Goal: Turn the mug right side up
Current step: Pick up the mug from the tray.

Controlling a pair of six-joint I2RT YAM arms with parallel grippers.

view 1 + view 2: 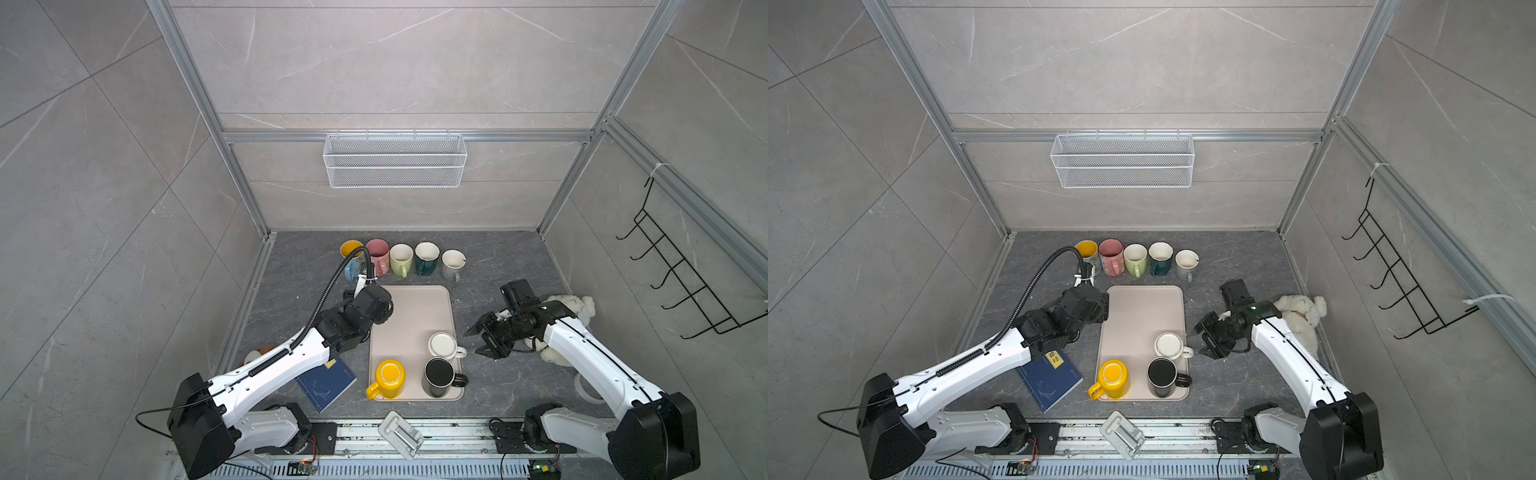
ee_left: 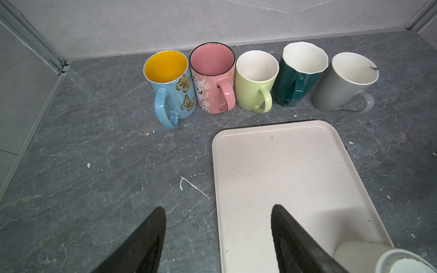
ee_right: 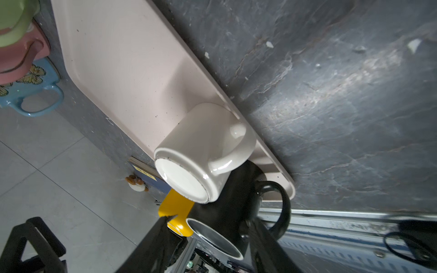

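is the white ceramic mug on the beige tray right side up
No, the white ceramic mug rests mouth down on the beige tray, flat base up.

Soft, even light is coming from above in both top views; shadows are looking faint, and the wide lenses are bending the edges. In the right wrist view, glare is shining on the tabletop [image 3: 331, 94] and on the white mug [image 3: 201, 137].

Pale beige rectangular plastic tray [image 1: 1133, 311] carries three mugs at its near end. White ceramic mug [image 1: 1168, 345] stands base-up at the right edge. Black ceramic mug [image 1: 1160, 376] sits nearer, with yellow ceramic mug [image 1: 1112, 376] to the left. Right gripper [image 1: 1198, 343] is just right of the white ceramic mug, jaws parted and empty.
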